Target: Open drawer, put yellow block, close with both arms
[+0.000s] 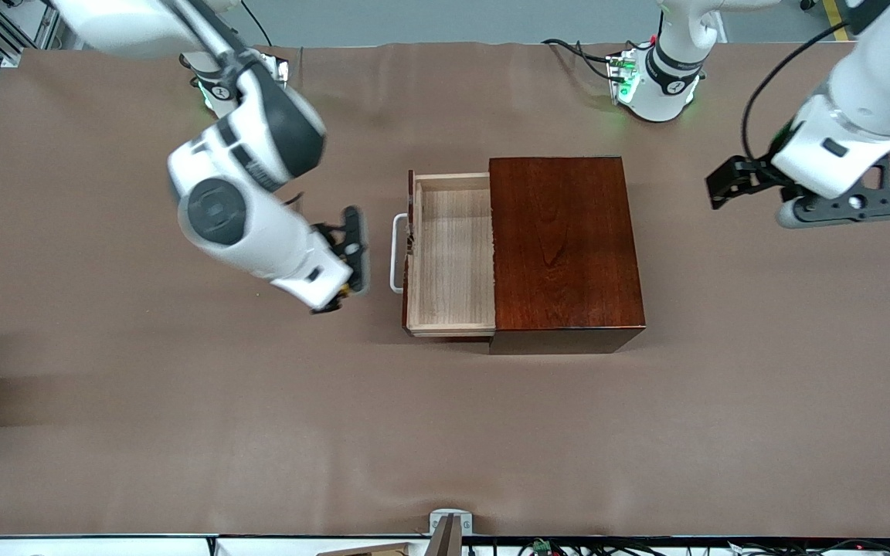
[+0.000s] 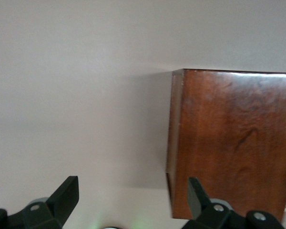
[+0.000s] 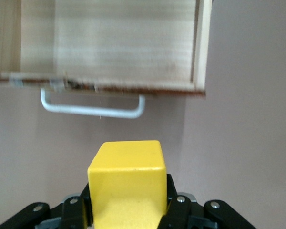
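The drawer (image 1: pixel 453 255) stands pulled out of the dark mahogany box (image 1: pixel 565 247); its pale tray is empty and its white handle (image 1: pixel 395 253) faces the right arm's end of the table. My right gripper (image 1: pixel 341 295) is over the table in front of the handle, shut on the yellow block (image 1: pixel 345 289). In the right wrist view the block (image 3: pixel 127 183) sits between the fingers (image 3: pixel 74 210), with the handle (image 3: pixel 93 107) and tray (image 3: pixel 109 38) ahead. My left gripper (image 1: pixel 723 185) is open and empty, over the table beside the box's closed end; the box (image 2: pixel 233 143) shows in its wrist view.
Brown cloth covers the table (image 1: pixel 182 432). The two arm bases (image 1: pixel 657 85) stand along the edge farthest from the front camera. A small metal bracket (image 1: pixel 449 525) sits at the nearest edge.
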You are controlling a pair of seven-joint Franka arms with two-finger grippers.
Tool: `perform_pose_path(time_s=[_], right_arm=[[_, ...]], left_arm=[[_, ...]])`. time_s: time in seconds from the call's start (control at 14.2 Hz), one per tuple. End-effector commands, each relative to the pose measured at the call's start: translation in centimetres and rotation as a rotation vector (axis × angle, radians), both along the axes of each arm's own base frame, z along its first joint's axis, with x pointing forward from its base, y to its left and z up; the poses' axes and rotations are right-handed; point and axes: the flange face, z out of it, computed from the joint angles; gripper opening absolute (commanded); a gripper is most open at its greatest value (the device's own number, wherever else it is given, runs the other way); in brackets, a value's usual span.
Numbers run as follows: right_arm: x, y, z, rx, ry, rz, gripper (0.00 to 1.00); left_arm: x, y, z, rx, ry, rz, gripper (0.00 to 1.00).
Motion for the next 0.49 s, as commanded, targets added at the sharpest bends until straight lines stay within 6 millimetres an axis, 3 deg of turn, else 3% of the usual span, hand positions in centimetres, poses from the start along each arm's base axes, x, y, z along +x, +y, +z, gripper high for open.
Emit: perform_pose_path(time_s=[0.0, 0.42], right_arm=[[-2.2, 3.8, 1.2, -0.043, -0.05, -0.043, 0.0], [-8.0, 12.1, -0.2, -0.106, -0.136, -0.042, 0.0]], left_arm=[[0.2, 4.0, -0.3, -0.04, -0.008, -0.047, 1.0], [0.5, 4.9, -0.5, -0.028, -0.019, -0.073, 1.0]])
